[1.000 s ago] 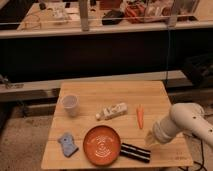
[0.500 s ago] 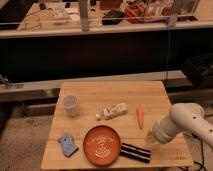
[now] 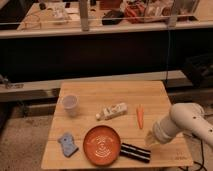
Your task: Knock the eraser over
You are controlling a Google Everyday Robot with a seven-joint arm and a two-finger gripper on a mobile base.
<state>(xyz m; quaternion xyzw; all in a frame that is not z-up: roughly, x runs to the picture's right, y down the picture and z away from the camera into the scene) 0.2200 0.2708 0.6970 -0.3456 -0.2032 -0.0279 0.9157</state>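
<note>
The eraser (image 3: 135,152) is a small black block with thin white stripes. It lies flat near the front edge of the wooden table (image 3: 90,95), touching the right rim of an orange plate (image 3: 101,145). My gripper (image 3: 150,138) hangs at the end of the white arm (image 3: 187,123) over the table's front right part. It is just right of the eraser and a little behind it, below the carrot (image 3: 140,116).
A clear plastic cup (image 3: 70,104) stands at the left. A white-labelled bottle (image 3: 112,111) lies on its side mid-table. A blue spongy piece (image 3: 67,144) lies at the front left. A dark rail and cluttered benches lie beyond the table.
</note>
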